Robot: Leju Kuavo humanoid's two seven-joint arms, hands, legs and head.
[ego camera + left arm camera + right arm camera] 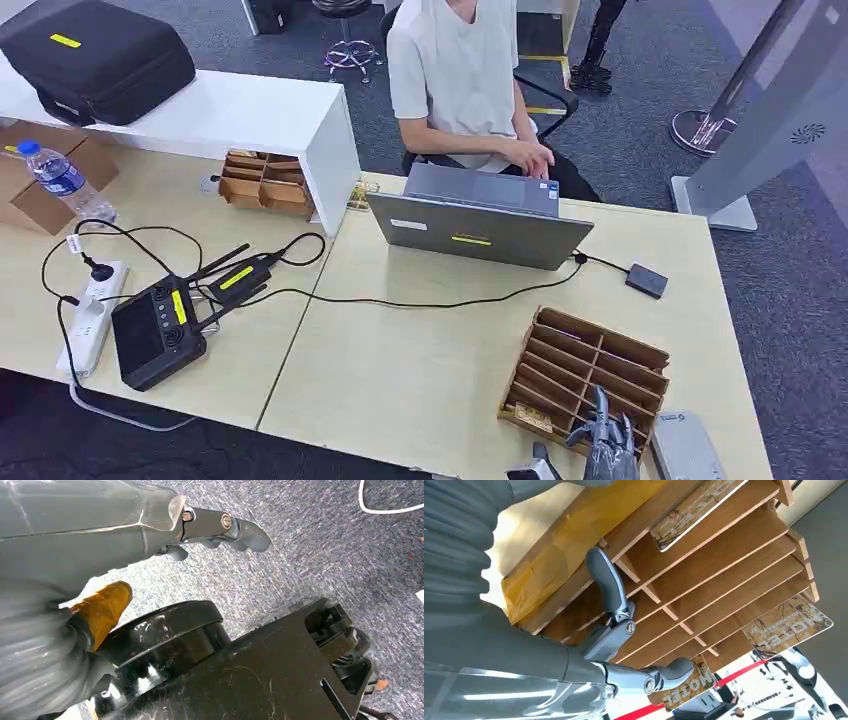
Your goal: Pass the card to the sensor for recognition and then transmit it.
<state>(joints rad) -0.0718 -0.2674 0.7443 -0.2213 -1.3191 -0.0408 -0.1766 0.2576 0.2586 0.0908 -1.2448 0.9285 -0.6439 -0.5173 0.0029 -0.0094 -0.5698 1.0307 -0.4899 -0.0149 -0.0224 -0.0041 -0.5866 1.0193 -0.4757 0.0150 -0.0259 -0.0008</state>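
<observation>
Two wooden racks sit on the surface [420, 380]; largest nearby is the laptop [480, 225] with a person behind it. Near rack [585, 375] holds hotel cards [786, 625] in its slots. Small dark sensor [647, 280] lies beyond it, cabled to the laptop. Right robot hand [605, 440] hovers at the rack, fingers spread, holding nothing. Left robot hand [220, 527] hangs over the floor, fingers extended, empty. Step: reaching for a card. Next move needs fingers pinching one card edge, lifting it clear of the slot.

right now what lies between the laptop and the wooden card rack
Head view: bare tabletop, crossed by a black cable running from the laptop; nothing else before the rack.
</observation>
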